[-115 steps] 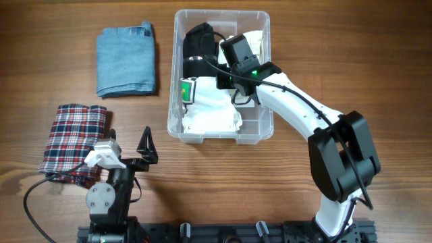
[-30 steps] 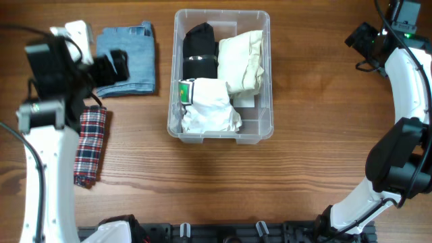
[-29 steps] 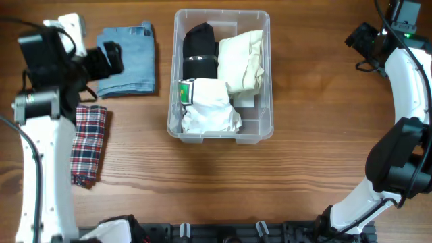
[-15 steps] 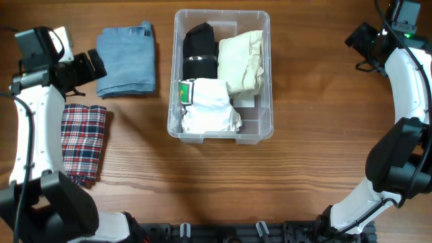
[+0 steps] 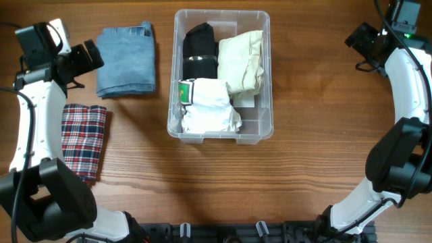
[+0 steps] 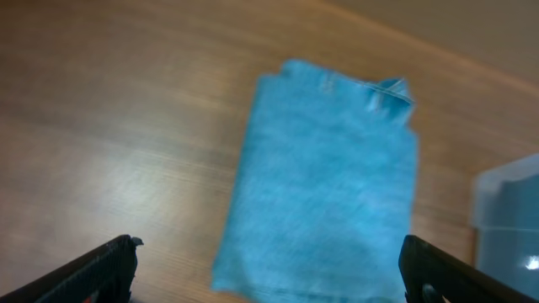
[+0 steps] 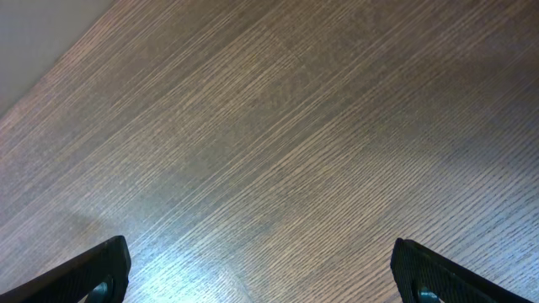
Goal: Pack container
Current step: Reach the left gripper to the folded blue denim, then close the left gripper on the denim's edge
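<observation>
Overhead: container (image 5: 264,123) mid-table, far side, holding folded garments (image 5: 239,61).
L gripper (image 5: 90,58): far left, fingers spread, empty, just beside folded denim (image 5: 125,59); container well to its right.
R gripper (image 5: 360,42): far-right corner, spread, well apart from container.
Change: L gripper slightly farther back vs 0.5 s ago; R gripper, garments same.

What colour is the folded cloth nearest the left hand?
The cloth is light blue; left wrist view.

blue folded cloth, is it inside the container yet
No, the blue folded cloth lies on the wooden table to the left of the container, outside its walls.
</observation>
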{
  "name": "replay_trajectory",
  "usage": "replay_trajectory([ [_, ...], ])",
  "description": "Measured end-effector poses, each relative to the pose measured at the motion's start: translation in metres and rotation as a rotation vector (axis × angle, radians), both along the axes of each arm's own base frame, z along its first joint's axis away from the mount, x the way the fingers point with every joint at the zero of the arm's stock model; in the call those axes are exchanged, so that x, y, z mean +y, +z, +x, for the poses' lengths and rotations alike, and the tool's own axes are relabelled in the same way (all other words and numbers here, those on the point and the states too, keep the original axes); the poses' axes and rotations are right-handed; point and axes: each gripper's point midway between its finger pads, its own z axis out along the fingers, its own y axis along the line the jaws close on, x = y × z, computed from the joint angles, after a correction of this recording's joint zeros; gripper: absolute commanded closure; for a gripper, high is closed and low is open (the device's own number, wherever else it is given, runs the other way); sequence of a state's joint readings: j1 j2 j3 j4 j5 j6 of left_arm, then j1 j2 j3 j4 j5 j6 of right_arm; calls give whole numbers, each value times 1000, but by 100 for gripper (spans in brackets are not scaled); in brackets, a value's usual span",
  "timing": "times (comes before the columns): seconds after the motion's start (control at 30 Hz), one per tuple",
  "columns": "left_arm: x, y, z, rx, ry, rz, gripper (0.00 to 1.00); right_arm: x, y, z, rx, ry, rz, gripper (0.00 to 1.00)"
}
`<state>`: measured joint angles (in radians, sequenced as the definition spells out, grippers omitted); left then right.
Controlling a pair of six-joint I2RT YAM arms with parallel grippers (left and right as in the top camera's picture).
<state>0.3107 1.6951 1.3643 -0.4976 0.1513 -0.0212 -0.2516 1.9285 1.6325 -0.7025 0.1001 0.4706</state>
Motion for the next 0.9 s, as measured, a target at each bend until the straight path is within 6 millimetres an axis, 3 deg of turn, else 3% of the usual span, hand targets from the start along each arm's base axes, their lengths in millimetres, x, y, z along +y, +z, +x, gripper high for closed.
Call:
replay_trajectory([
  [0.13, -12, -12, 11, -14, -58, -69, 0, 0, 0, 0, 0, 0, 0, 0],
  [0.33, -12, -61, 36, 1, -72, -133, 0, 0, 0, 0, 0, 0, 0, 0],
  [0.47, -5, -83, 49, -9, -45, -162, 0, 0, 0, 0, 0, 0, 0, 0],
  [0.9, 0, -136, 48, 80, 19, -222, 0, 0, 0, 0, 0, 0, 0, 0],
])
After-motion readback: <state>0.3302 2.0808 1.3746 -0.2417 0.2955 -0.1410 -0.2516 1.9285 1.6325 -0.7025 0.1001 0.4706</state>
